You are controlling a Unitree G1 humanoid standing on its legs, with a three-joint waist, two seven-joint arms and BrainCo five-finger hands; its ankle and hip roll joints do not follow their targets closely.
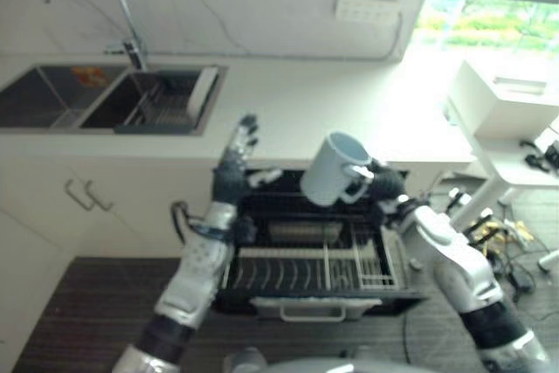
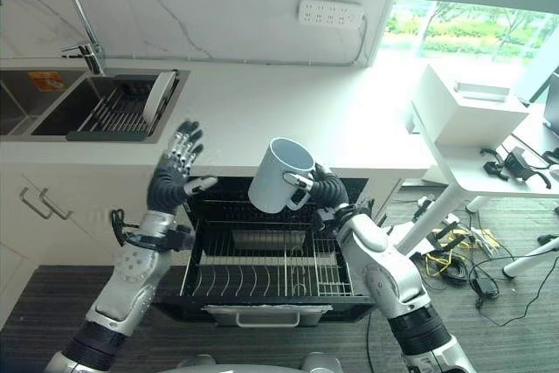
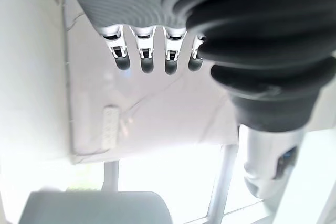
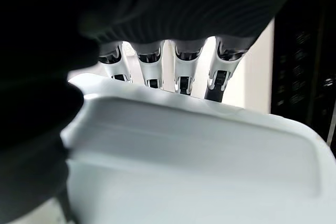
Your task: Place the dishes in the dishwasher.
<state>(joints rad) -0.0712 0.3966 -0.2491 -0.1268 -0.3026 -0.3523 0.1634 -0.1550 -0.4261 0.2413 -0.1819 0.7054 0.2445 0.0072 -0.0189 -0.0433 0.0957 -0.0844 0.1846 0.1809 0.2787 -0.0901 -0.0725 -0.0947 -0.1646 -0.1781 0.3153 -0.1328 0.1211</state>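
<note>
Above the pulled-out dishwasher rack (image 2: 262, 272), the pale blue mug (image 2: 278, 176) hangs tilted with its mouth up, the right hand (image 2: 325, 189) gripping it, fingers (image 4: 182, 72) behind its body, thumb at its handle. Beyond those fingers runs the white countertop, with a socket strip (image 2: 330, 13) on the wall behind and a bright window to their right. Left of the mug, the left hand (image 2: 171, 176) is raised with fingers (image 3: 144, 56) straight and spread, holding nothing, and farther left lie the sink (image 2: 113, 107) and tap (image 2: 79, 6), a white plate (image 2: 159, 93) standing in the sink's rack.
</note>
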